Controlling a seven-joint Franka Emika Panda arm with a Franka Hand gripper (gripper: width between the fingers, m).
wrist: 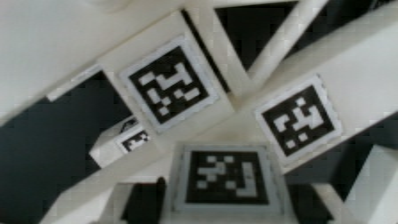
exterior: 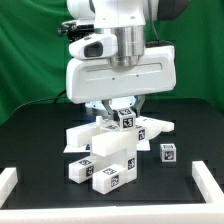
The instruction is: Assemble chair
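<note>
The chair parts are white blocks with black-and-white tags, joined into a chair on the black table (exterior: 40,140). Long blocks lie in front and flat slabs (exterior: 150,128) lie behind them. My gripper (exterior: 124,110) hangs over the middle of the chair, shut on a small tagged block (exterior: 127,120). In the wrist view the gripper (wrist: 226,197) has its dark fingers (wrist: 146,202) on both sides of that block (wrist: 222,175). Below it lie slabs with two large tags (wrist: 169,85).
A loose small tagged cube (exterior: 168,152) stands on the exterior view's right of the chair. White rails (exterior: 8,182) border the table at both sides and along the front. A green curtain hangs behind.
</note>
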